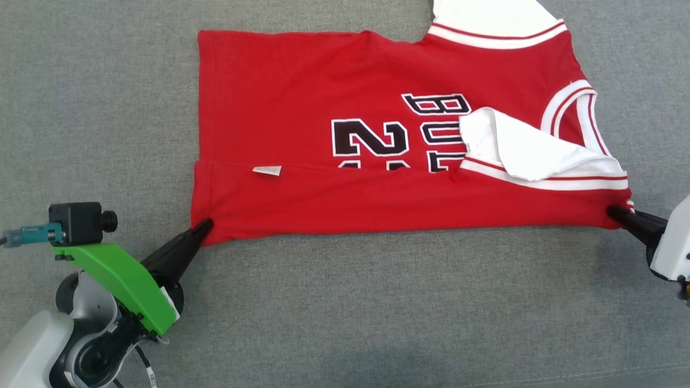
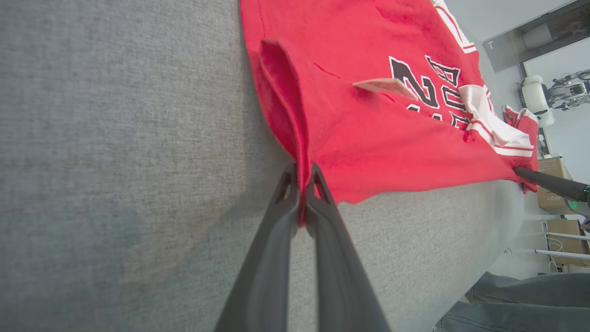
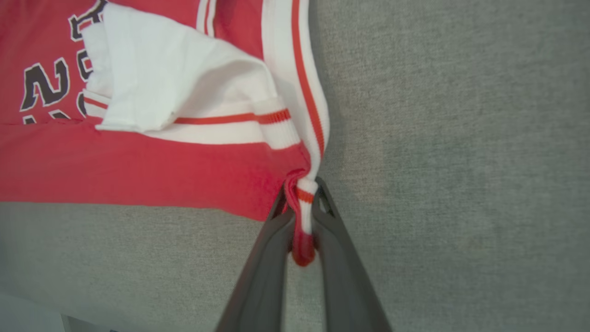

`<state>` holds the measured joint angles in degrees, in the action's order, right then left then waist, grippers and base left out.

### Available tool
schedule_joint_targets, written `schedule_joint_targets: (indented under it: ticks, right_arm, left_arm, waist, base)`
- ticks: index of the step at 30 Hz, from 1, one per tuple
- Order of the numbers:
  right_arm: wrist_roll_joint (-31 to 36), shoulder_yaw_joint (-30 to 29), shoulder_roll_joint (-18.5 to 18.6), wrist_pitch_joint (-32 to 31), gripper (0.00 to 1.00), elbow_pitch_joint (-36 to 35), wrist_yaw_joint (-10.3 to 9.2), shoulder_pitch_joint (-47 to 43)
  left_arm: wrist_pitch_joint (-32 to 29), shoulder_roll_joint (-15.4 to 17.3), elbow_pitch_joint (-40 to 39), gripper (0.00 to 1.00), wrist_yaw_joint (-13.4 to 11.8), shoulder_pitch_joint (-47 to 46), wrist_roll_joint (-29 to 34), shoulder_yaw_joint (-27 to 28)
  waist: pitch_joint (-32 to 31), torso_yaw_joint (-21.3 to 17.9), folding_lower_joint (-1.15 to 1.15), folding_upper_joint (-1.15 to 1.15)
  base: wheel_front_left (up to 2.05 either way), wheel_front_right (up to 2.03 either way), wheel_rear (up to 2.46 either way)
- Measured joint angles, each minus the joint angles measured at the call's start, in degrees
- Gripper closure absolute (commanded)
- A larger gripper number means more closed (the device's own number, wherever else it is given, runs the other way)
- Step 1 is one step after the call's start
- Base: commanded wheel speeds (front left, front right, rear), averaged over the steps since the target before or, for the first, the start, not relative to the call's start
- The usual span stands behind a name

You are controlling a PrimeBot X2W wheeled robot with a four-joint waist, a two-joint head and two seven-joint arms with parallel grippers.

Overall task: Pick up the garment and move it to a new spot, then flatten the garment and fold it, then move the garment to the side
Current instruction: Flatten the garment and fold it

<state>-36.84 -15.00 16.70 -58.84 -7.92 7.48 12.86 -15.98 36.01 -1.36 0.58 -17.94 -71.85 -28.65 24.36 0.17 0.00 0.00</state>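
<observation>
The garment [image 1: 302, 118] is laid long left-to-right; its near-left corner is pinched by the left gripper [image 1: 206, 223], near-right by the right gripper [image 1: 612, 210].

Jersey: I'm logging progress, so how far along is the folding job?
Done: the jersey lies flat, its near strip folded over the print. In hand: the left gripper and right gripper each pinch a near corner. Left: the remaining folds, then moving it aside.

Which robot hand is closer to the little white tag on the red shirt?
Left. The left gripper pinches the shirt corner just below-left of the tag; the right gripper pinches the far right corner.
</observation>
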Motion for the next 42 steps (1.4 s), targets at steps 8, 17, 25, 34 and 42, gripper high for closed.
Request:
schedule_joint_targets:
  ticks: [8,17,25,34,42]
  right_arm:
    - [-2.0,-3.9,-0.1,-6.5,1.0,-5.1,0.0,-6.6]
    - [-2.8,-6.4,-1.1,-8.1,1.0,-8.8,0.0,-12.7]
    - [-2.6,-7.7,0.3,-8.9,1.0,-9.4,0.0,-8.6]
    - [-3.0,-8.0,1.4,-11.0,1.0,-9.2,0.0,-8.4]
    - [-1.1,-6.3,2.9,-6.7,0.0,-9.8,0.0,-10.5]
  left_arm:
    - [-0.3,3.4,-11.6,1.0,-1.8,10.5,-2.5,-0.5]
    - [1.4,4.1,-15.1,1.0,-3.2,16.0,-2.1,-1.2]
    - [0.0,7.7,-17.3,1.0,-3.7,13.6,-3.4,2.7]
    - [-1.3,8.6,-18.4,1.0,-3.6,15.6,-3.9,1.2]
    - [-0.3,7.3,-15.7,0.0,-3.6,15.6,-0.6,-1.1]
  waist:
    - [-1.3,0.4,0.0,0.0]
    - [-0.4,0.5,0.0,0.0]
    - [0.4,-0.5,0.0,0.0]
    - [1.7,-1.1,0.0,0.0]
    - [2.4,-1.0,0.0,0.0]
  base:
    - [0.0,0.0,0.0]
    - [0.0,0.0,0.0]
    - [0.0,0.0,0.0]
    - [0.0,0.0,0.0]
    - [0.0,0.0,0.0]
